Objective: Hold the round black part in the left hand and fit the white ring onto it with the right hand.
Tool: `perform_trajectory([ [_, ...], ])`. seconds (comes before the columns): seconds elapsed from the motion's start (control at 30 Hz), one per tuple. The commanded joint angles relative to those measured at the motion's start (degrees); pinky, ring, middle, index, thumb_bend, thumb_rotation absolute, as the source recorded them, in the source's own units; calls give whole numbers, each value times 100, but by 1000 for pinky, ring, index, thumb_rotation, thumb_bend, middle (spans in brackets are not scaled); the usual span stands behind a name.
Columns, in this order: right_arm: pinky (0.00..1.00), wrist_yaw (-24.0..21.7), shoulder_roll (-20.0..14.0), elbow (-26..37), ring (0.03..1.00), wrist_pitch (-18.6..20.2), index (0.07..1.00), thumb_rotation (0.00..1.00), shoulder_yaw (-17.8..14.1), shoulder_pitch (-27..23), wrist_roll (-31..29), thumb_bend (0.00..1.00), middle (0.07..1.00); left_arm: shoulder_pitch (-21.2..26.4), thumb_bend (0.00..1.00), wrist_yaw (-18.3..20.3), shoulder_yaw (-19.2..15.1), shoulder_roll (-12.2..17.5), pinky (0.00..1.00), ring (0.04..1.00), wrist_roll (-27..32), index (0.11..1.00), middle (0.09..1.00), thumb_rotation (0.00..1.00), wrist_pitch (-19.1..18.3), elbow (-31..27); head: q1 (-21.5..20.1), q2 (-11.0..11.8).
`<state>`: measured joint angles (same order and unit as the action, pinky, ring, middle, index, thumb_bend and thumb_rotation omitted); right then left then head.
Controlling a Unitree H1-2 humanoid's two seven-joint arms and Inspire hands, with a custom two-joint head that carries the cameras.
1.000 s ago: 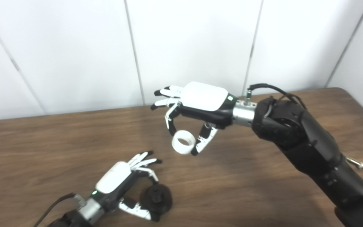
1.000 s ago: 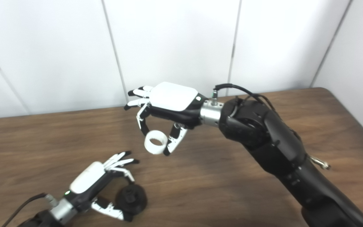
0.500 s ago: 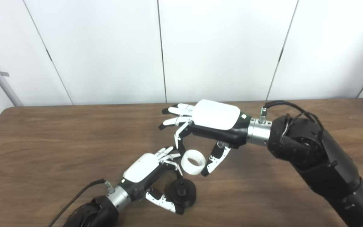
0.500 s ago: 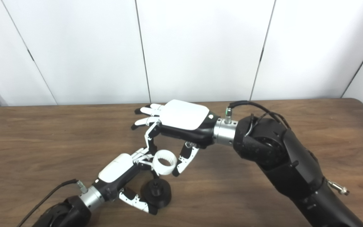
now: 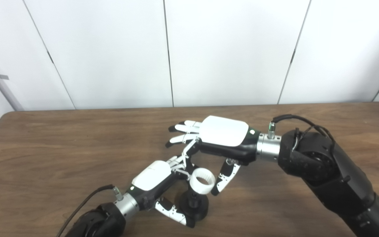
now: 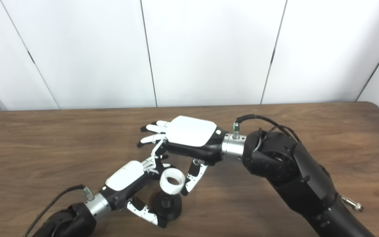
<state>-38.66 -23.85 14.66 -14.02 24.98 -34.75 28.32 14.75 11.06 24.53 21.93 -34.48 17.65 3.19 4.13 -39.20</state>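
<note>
Right hand (image 5: 222,141) pinches white ring (image 5: 202,180); brown wooden table (image 5: 44,158), white wall panels (image 5: 110,49).

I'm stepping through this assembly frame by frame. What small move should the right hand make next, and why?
Probably a short, straight lowering of the white ring. The right hand pinches it just above the round black part, whose centre post rises toward the ring's opening, while the left hand grips that part at the table. The ring does not look seated yet.
</note>
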Motion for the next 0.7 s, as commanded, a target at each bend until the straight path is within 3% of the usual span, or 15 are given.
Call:
perform_trajectory([
  [0.0, 1000, 89, 39, 135, 1000, -101, 481, 147, -51, -101, -55, 525, 901, 32, 525, 153, 4, 33, 1000, 1000, -76, 481, 881, 58, -7, -198, 25, -30],
  [0.67, 1000, 149, 231, -219, 1000, -213, 481, 144, -4, 163, -54, 525, 906, 101, 524, 480, -89, 29, 1000, 1000, -81, 481, 894, 58, -70, -473, 81, -142],
])
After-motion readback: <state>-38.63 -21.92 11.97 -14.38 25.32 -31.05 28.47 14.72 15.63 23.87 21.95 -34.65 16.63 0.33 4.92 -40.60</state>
